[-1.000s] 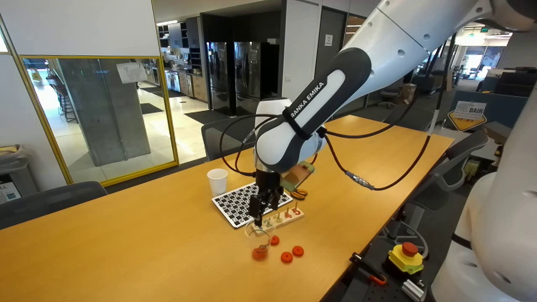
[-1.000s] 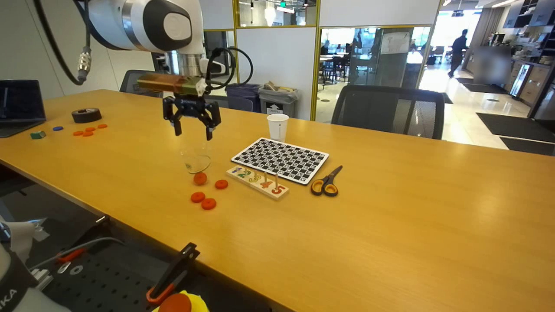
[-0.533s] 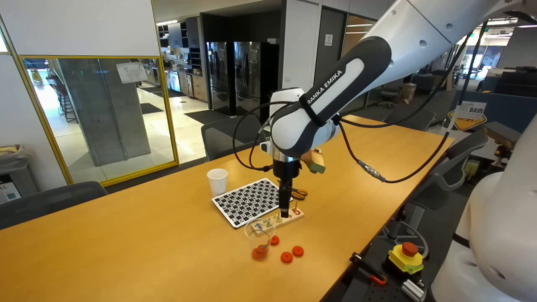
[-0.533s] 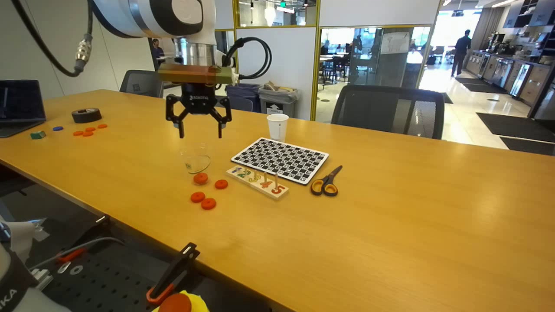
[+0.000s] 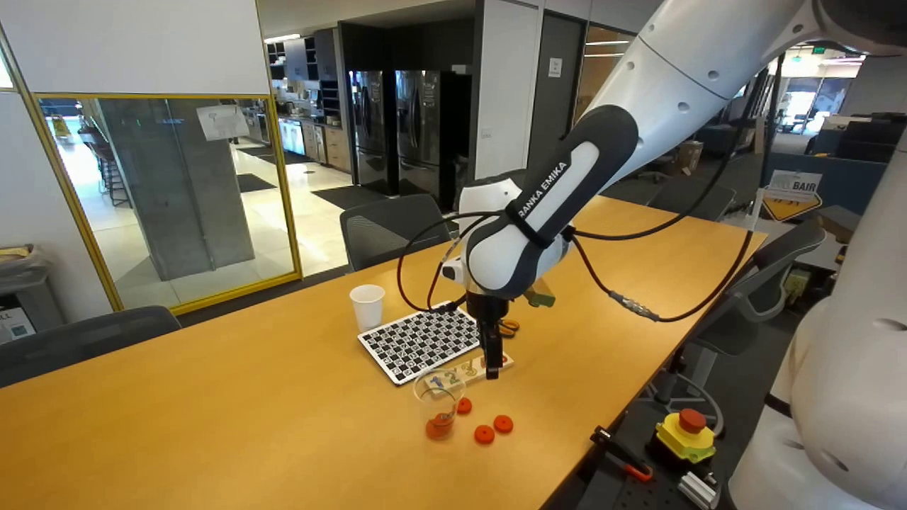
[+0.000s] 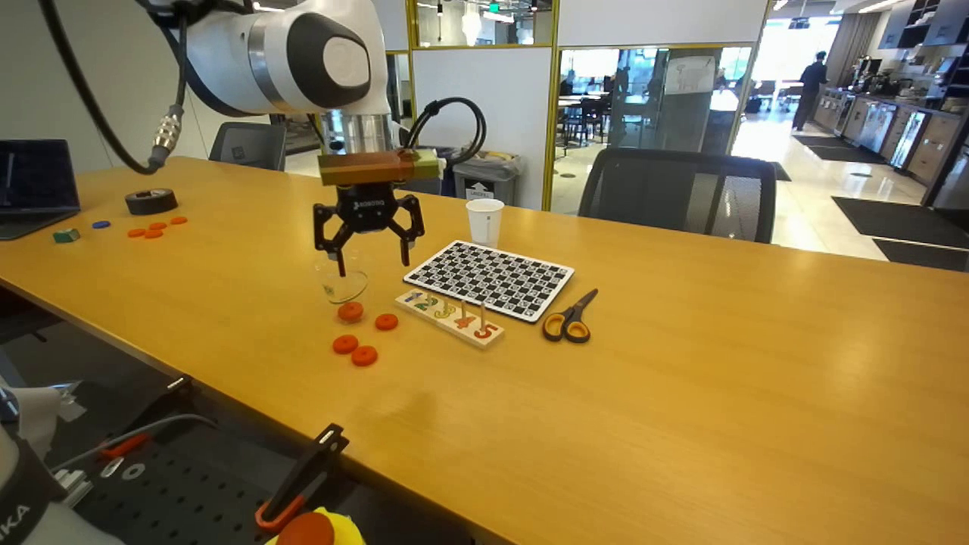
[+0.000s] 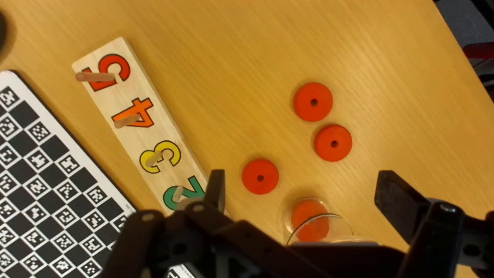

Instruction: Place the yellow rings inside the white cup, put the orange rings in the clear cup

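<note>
My gripper (image 6: 374, 268) hangs over the table with its jaws wide apart and nothing between them. In the wrist view its fingers (image 7: 397, 200) frame the transparent clear cup (image 7: 341, 228) and a loose orange ring (image 7: 260, 176) below. At least one orange ring (image 7: 305, 216) lies at the bottom of the clear cup, partly behind the rim. Beside the cup, three more orange rings (image 5: 503, 423) lie flat on the wood. The white cup (image 5: 368, 309) stands upright behind the checkerboard; its inside is not clearly visible. No yellow rings show in any view.
A wooden number board (image 7: 154, 127) with pegs lies between the checkerboard (image 6: 492, 278) and the clear cup. Scissors (image 6: 569, 318) rest nearby. Further off are black tape (image 6: 151, 201), several flat orange pieces (image 6: 154, 234), a green block (image 6: 66, 235) and a laptop (image 6: 38, 189).
My gripper turned and moved from above the clear cup over toward the number board, then lowered. It stayed open. The orange ring in the cup now looks flatter than a second ago.
</note>
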Tool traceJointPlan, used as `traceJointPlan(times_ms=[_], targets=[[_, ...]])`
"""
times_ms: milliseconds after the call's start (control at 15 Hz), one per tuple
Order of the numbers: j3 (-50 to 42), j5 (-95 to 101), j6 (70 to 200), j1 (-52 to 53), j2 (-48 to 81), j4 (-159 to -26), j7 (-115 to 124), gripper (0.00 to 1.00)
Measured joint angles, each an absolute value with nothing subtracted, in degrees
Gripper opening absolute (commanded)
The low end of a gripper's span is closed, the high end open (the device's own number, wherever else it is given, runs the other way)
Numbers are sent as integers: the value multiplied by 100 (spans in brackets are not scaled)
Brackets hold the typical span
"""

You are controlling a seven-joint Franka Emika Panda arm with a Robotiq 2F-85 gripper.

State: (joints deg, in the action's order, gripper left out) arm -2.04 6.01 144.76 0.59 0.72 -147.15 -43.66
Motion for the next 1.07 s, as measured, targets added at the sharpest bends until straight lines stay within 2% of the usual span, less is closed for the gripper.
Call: traceJointPlan(times_ms=[533, 1067], targets=[[22, -456, 15368, -179, 876, -14737, -6102, 100], [443, -468, 16046, -374, 1554, -14680, -6347, 100]])
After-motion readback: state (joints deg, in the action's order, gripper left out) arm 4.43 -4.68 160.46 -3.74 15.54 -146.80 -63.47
